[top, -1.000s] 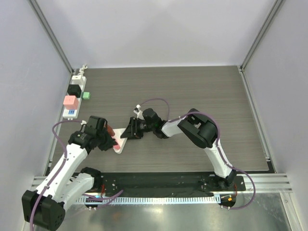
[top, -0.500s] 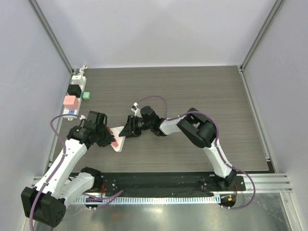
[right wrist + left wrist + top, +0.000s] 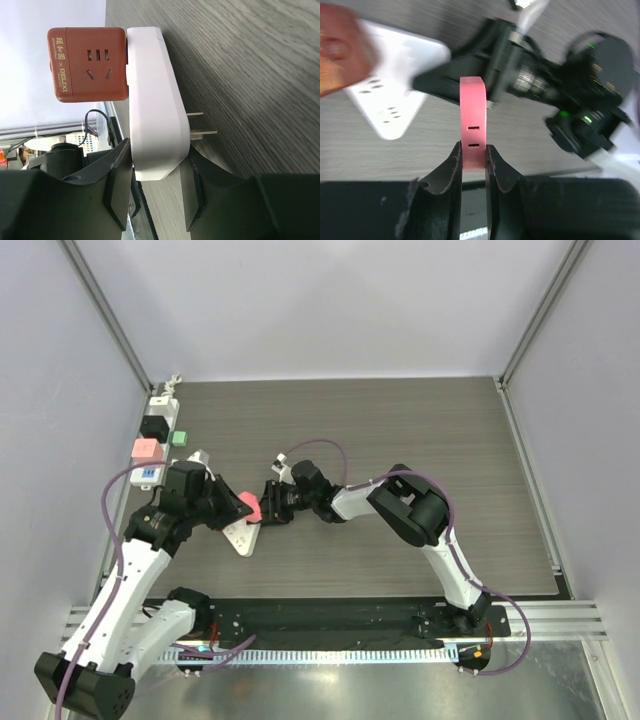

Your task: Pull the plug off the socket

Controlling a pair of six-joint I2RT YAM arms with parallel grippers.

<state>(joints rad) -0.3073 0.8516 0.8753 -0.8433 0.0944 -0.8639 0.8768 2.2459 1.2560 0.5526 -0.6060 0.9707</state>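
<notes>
Left gripper point(image 3: 473, 148) is pinching the pink plug point(image 3: 472, 110), and right gripper point(image 3: 157, 150) is clamped on the white socket point(image 3: 152, 100), near-left of mid-table point(image 3: 450, 430). Power strip point(image 3: 162, 403) hugs the left edge, well apart. Loads of tabletop far and right.

socket point(image 3: 152, 110): white plastic, smooth, soft gloss, right there between the right pincer point(image 3: 157, 150) fingers
prongs point(image 3: 202, 132): bare bright metal, just past that pincer
plug point(image 3: 472, 115): pink plastic, smooth, matt, in the left pincer point(image 3: 473, 146)
pincer fingers point(image 3: 451, 170): black, matt
table point(image 3: 420, 430): grey wood grain, matt
</notes>
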